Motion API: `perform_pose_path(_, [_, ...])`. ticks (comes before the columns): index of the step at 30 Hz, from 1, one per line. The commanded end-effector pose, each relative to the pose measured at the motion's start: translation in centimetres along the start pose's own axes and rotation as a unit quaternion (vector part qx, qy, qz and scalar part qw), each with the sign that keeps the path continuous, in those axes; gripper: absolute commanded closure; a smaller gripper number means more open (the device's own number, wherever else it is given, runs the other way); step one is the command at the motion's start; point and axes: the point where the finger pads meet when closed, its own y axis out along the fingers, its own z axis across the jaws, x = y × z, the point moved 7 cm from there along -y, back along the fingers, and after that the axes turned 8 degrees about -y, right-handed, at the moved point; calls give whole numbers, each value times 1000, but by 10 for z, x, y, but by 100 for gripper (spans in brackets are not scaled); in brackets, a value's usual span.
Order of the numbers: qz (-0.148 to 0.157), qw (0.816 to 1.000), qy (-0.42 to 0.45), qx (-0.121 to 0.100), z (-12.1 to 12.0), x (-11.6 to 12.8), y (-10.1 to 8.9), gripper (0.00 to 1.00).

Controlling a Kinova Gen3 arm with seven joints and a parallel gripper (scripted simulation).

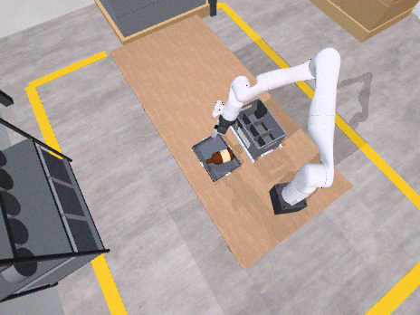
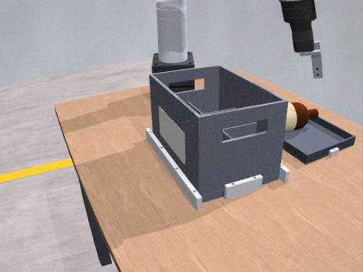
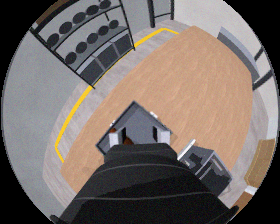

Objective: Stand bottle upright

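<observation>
A brown bottle (image 1: 220,157) with a cream label lies on its side in the shallow dark grey tray (image 1: 214,165) on the wooden table. In the exterior view the bottle (image 2: 300,115) shows partly behind the crate, lying on the tray (image 2: 318,138). The dark grey divided crate (image 1: 259,128) stands right beside the tray; it also fills the middle of the exterior view (image 2: 217,127). My gripper (image 1: 215,130) (image 2: 317,71) hangs open and empty above the tray's far edge, pointing down, well above the bottle. In the wrist view the tray (image 3: 133,130) lies below the fingers.
The arm's base (image 1: 288,199) sits on the table's near right end. White corner brackets (image 2: 239,186) hold the crate. Shelving (image 1: 36,205) stands left of the table, a grey box (image 1: 149,1) at its far end.
</observation>
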Motion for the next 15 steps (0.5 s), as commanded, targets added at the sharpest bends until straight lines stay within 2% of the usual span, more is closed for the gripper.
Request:
perform_pose_path(1, [-21,998,-56,2,-26,-13,6,0])
perform_pose_path(2, [-21,998,-56,2,-26,-13,6,0])
perform_pose_path(4, [-45,993,-112,7,-47,-16,11,0])
perform_pose_path(9, [-84,976,-202,15,-81,-18,17,0])
perform_pose_path(15, [-113,955,-272,22,-107,-18,20,0])
